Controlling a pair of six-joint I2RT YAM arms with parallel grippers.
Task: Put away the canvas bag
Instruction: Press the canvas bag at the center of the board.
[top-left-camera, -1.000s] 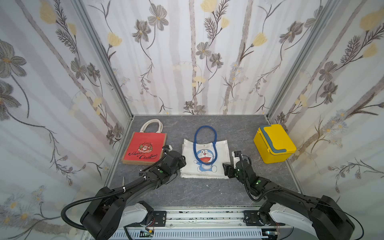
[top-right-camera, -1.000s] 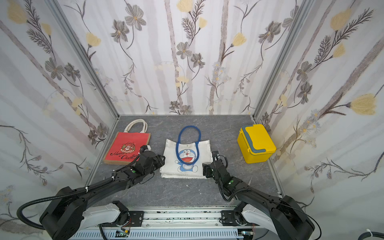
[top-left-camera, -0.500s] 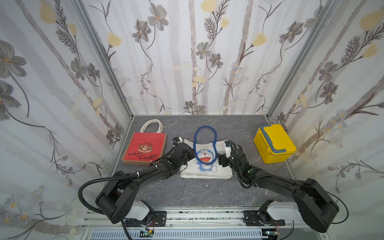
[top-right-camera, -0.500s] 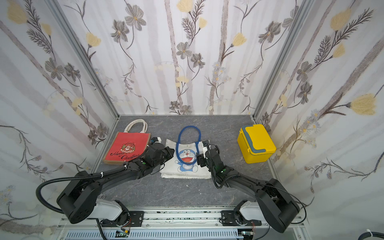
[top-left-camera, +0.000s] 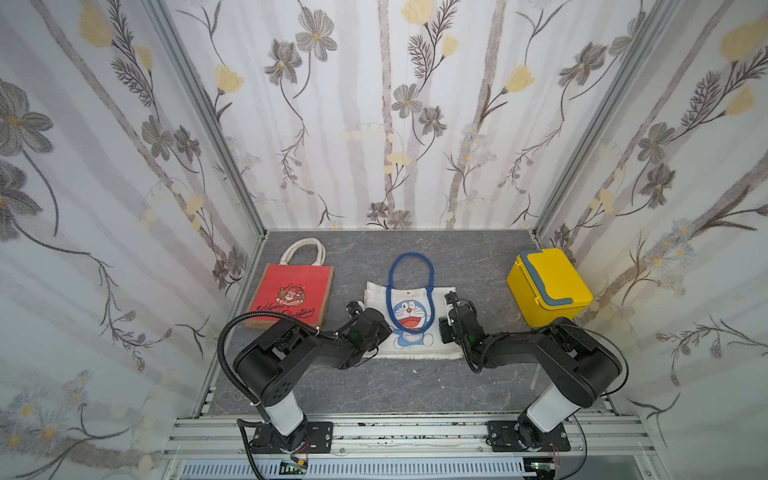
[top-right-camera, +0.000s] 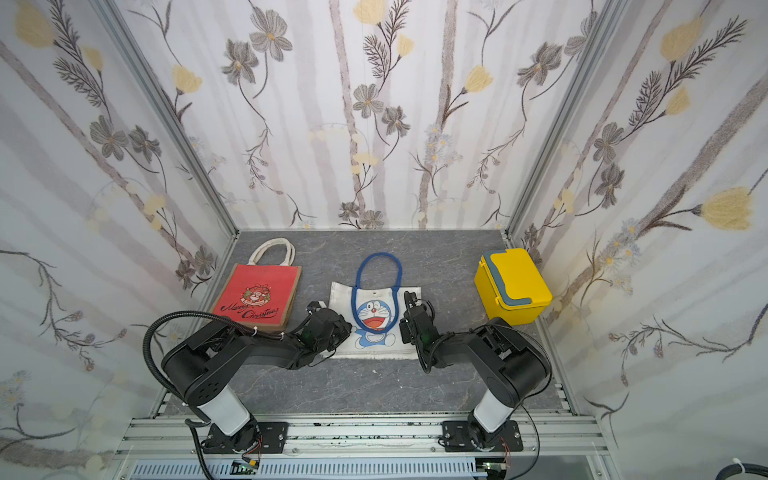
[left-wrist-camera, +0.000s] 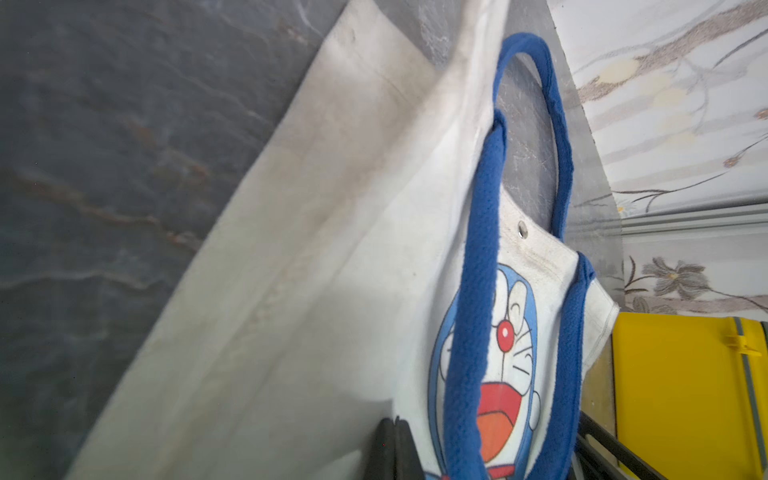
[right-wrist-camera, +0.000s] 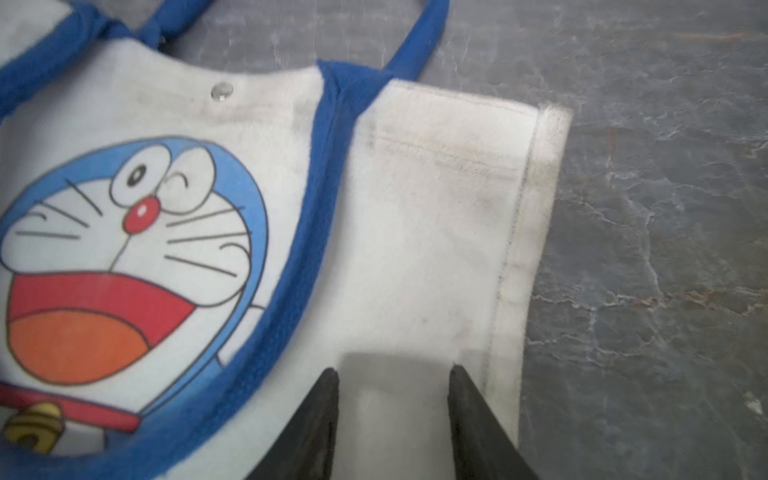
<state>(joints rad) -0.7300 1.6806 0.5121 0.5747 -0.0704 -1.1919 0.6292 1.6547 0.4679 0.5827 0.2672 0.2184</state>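
The canvas bag (top-left-camera: 415, 347) (top-right-camera: 380, 347) is white with a cartoon cat print and blue handles (top-left-camera: 410, 259). It lies flat in the middle of the grey floor in both top views. My left gripper (top-left-camera: 380, 328) (top-right-camera: 338, 328) is at the bag's left edge. The left wrist view shows my left gripper (left-wrist-camera: 395, 432) shut, pinching the white fabric (left-wrist-camera: 316, 266), which rises there. My right gripper (top-left-camera: 448, 320) (top-right-camera: 409, 320) sits over the bag's right edge. In the right wrist view, my right gripper (right-wrist-camera: 394, 374) has its fingers (right-wrist-camera: 322, 419) apart, straddling the white cloth (right-wrist-camera: 436, 232).
A red Christmas bag (top-left-camera: 291, 297) with white handles lies to the left of the canvas bag, close to my left arm. A yellow lidded box (top-left-camera: 548, 286) stands at the right by the wall. Patterned walls enclose three sides.
Both arms reached forward from the front of the floor to the bag's two side edges. The left jaws closed on the left edge and the right jaws narrowed.
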